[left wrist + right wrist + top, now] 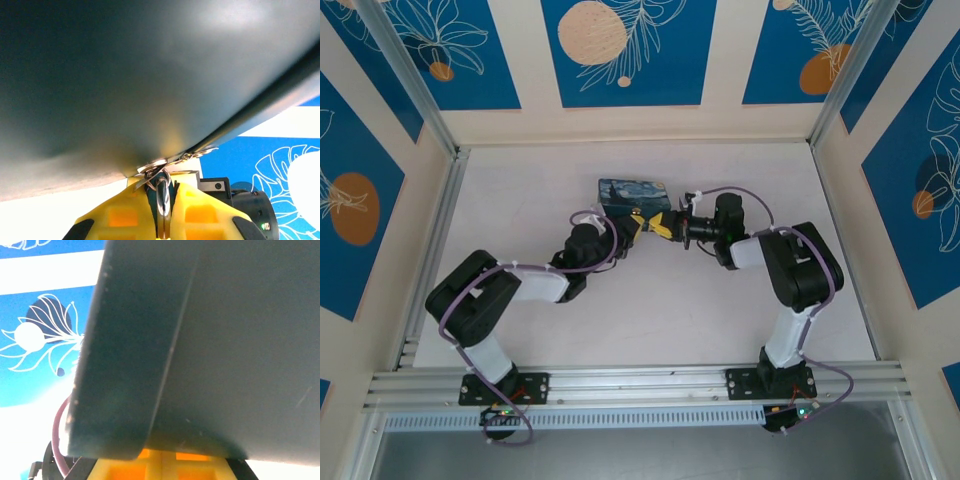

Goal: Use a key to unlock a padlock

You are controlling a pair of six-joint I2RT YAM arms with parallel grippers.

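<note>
The painted starry box (630, 192) stands at the table's back centre, and both grippers meet at its front face. My left gripper (642, 226) (163, 192) is shut on the padlock (164, 200). Its silvery loop and bluish body sit between the yellow fingers (197, 205), right under the box's dark surface (125, 75). A thin grey metal sliver (136, 183) juts left beside the loop; I cannot tell whether it is the key. My right gripper (666, 226) (169, 457) is shut, fingers pressed together, its tips hidden by the box (225, 340).
A fine silvery chain (202, 151) runs along the box's edge to the right of the loop. The right arm's black wrist (245, 205) is close behind my left fingers. Walls with blue panels (630, 50) close in the white table (650, 310) on three sides.
</note>
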